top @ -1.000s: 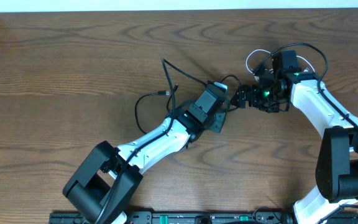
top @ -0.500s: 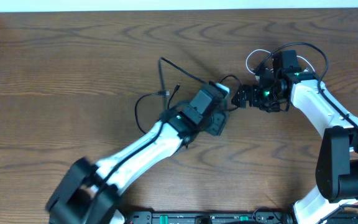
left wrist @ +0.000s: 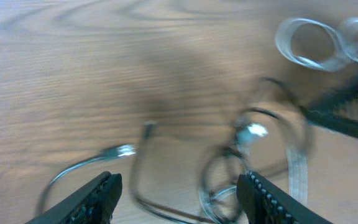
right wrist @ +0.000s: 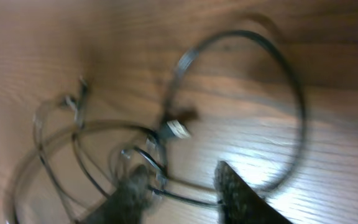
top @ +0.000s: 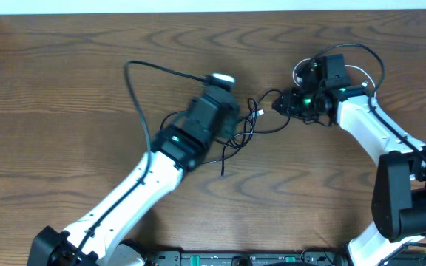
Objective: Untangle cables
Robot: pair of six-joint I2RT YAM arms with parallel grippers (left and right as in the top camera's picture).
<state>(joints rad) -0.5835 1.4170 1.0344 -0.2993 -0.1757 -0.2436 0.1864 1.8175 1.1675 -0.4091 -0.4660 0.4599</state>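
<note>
We judge step as pulling loops apart. Black cables (top: 248, 124) tangled on tabletop (top: 50, 148) between arms; white cable (top: 299, 72) beside right arm. Left claw (left wrist: 179, 183) wide, empty. Right claw (right wrist: 182, 180) narrow above black strand, empty. Next: draw one strand clear.

A robotics lab or test bench, a plain wood-grain table (top: 58, 81), two white and black robot arms, the left arm (top: 124, 203) and the right arm (top: 364, 125), a black mounting rail (top: 220, 259) at the near edge, thin cables (top: 244, 127) lying loose on the top.
</note>
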